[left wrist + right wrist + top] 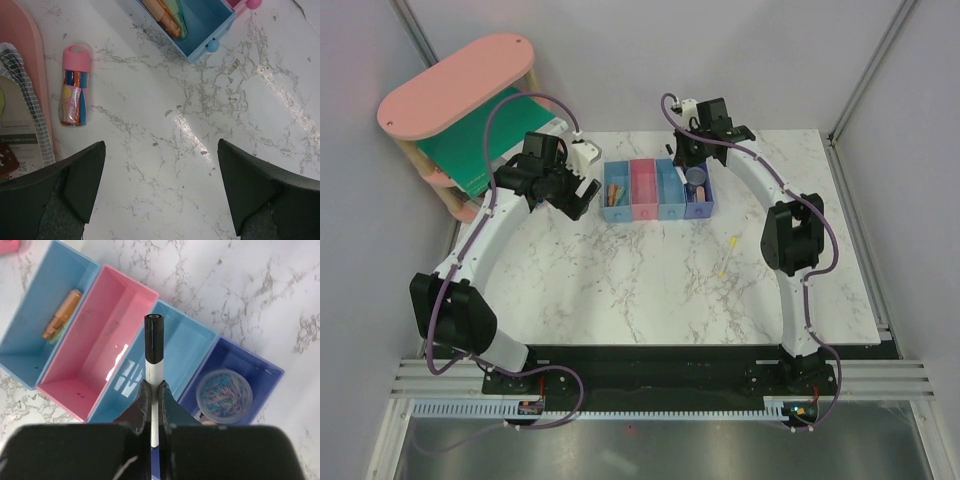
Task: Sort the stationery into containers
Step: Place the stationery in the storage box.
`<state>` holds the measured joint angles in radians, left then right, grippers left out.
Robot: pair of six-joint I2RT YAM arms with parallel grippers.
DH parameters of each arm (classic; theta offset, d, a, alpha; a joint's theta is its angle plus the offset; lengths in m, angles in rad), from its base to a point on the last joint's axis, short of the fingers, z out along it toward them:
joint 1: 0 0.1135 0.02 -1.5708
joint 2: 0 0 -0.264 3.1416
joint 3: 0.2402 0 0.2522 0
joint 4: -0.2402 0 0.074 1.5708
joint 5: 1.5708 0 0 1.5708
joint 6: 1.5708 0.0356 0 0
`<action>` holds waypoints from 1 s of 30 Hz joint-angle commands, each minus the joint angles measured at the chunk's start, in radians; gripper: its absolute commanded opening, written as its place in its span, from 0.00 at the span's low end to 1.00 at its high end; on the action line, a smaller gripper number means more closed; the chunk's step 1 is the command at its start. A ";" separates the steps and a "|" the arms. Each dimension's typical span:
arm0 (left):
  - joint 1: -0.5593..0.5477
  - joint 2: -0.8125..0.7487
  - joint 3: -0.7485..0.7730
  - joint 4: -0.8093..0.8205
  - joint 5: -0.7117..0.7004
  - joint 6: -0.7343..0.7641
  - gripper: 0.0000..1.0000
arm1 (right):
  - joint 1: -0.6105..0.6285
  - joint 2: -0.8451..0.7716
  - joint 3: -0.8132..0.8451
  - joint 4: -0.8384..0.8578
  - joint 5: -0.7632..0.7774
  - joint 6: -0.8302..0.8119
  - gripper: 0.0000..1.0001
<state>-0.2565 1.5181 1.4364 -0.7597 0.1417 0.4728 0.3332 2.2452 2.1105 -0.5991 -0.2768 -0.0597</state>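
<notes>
My right gripper is shut on the thin black-and-white pen and holds it above the second light blue bin of the four-bin row. The first light blue bin holds an orange crayon. The pink bin looks empty. The dark blue bin holds a round clear disc of paper clips. My left gripper is open and empty over bare marble, left of the bins. A pink-capped tube of coloured sticks lies ahead to its left. A thin yellow stick lies right of the bins.
The pink oval-topped shelf with the large green book stands at the back left, close to my left arm. Its pink edge and some printed paper show in the left wrist view. Grey walls enclose the marble table.
</notes>
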 commanded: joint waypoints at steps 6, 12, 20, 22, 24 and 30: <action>0.010 0.011 0.039 0.028 0.033 0.041 1.00 | 0.033 0.045 -0.018 0.139 -0.029 0.032 0.00; 0.017 0.010 0.038 0.030 0.045 0.046 1.00 | 0.033 0.065 -0.064 0.163 -0.009 0.035 0.00; 0.023 0.005 0.033 0.031 0.056 0.055 1.00 | 0.035 0.077 -0.127 0.179 0.002 0.040 0.06; 0.023 0.002 0.033 0.031 0.056 0.058 1.00 | 0.035 0.071 -0.136 0.179 0.001 0.038 0.19; 0.026 0.002 0.036 0.031 0.058 0.056 1.00 | 0.035 0.057 -0.144 0.176 -0.002 0.034 0.34; 0.028 -0.012 0.036 0.030 0.068 0.053 1.00 | 0.033 -0.015 -0.149 0.162 0.001 0.029 0.46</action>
<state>-0.2348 1.5288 1.4433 -0.7532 0.1749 0.4999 0.3695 2.3089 1.9697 -0.4545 -0.2844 -0.0231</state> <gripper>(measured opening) 0.994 0.440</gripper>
